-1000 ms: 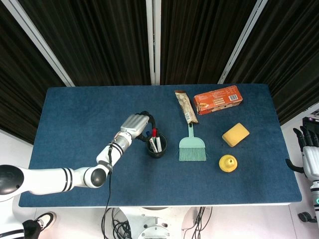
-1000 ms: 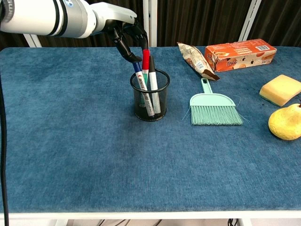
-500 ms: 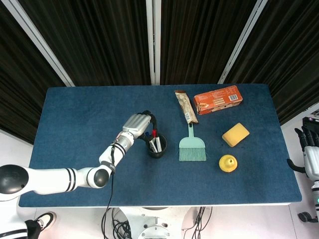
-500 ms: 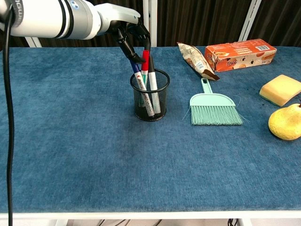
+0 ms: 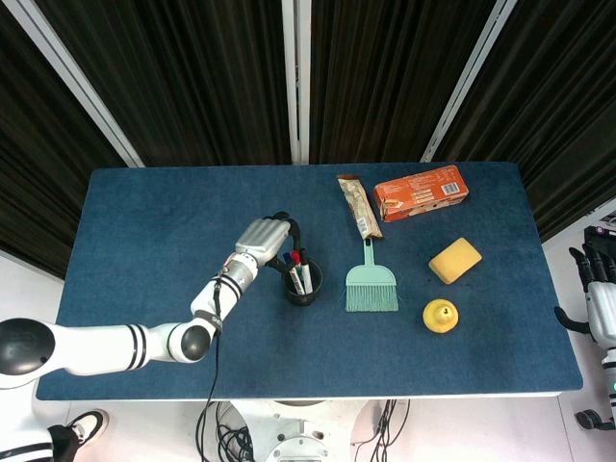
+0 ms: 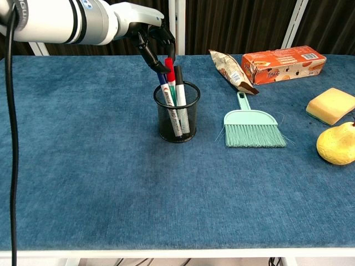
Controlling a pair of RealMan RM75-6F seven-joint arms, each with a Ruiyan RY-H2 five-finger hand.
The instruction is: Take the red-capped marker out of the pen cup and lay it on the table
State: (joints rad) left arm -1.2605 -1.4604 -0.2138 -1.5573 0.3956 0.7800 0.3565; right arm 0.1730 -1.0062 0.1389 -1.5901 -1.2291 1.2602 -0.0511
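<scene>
1. The red-capped marker (image 6: 170, 69) is seen standing in the pen cup (image 6: 177, 113), its cap above the rim and tilted a little to the left, among other markers
2. The pen cup, a black mesh cylinder, is placed upright on the blue table (image 6: 111, 183), near the centre
3. The left hand (image 6: 154, 41) is held just above and behind the cup; its dark fingers (image 6: 165, 54) are curled around the red cap, which appears to be pinched between them, though the contact is not seen clearly
4. In the head view the same left hand (image 5: 265, 241) is shown above the cup's left rim
5. The right hand (image 5: 599, 279) is seen off the table's right edge, fingers pointing up and apart, with nothing held
6. A teal hand brush (image 6: 250, 127) is laid right of the cup; a snack packet (image 6: 232, 71) and an orange box (image 6: 284, 64) lie behind it
7. A yellow sponge (image 6: 331, 105) and a yellow pear-like fruit (image 6: 337, 143) are placed at the far right
</scene>
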